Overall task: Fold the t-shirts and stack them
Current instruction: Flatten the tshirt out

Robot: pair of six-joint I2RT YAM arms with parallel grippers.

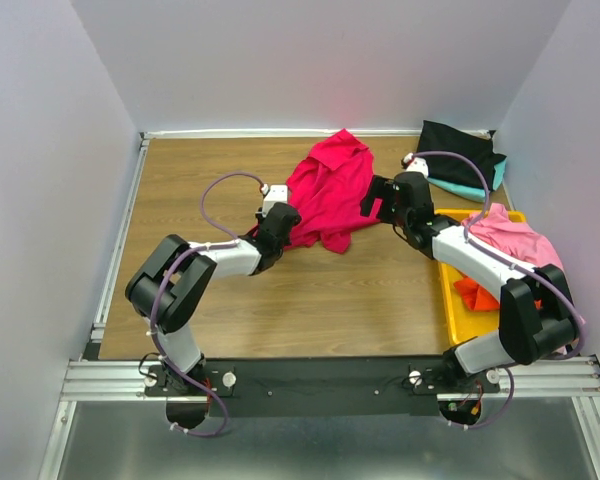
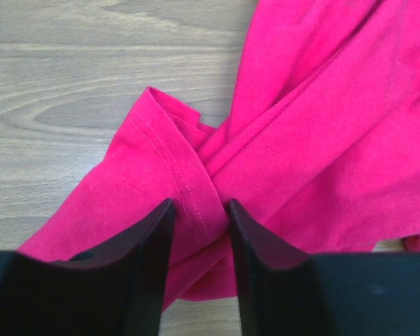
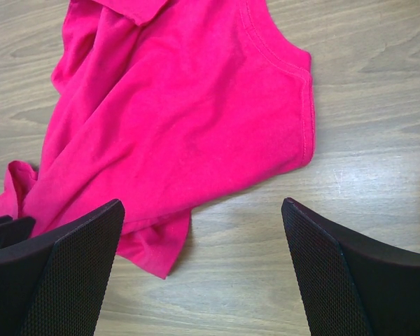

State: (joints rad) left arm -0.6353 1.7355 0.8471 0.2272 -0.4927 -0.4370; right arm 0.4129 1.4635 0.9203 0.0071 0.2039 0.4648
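Note:
A large crimson-red t-shirt [image 1: 330, 190] lies crumpled on the wooden table at centre back. My left gripper [image 1: 280, 228] is at its lower-left edge. In the left wrist view the gripper [image 2: 200, 204] is closing on a stitched hem fold of the red shirt [image 2: 322, 126]. My right gripper [image 1: 377, 203] is at the shirt's right side. In the right wrist view it [image 3: 203, 204] is wide open and empty, over bare wood just below the red shirt [image 3: 182, 119]. A black t-shirt [image 1: 458, 152] lies on a teal one [image 1: 467, 190] at back right. A pink t-shirt [image 1: 517, 240] and an orange one [image 1: 473, 293] lie in the bin.
A yellow plastic bin [image 1: 463, 325] stands at the right edge of the table beside the right arm. White walls close in the back and both sides. A metal rail [image 1: 330, 375] runs along the near edge.

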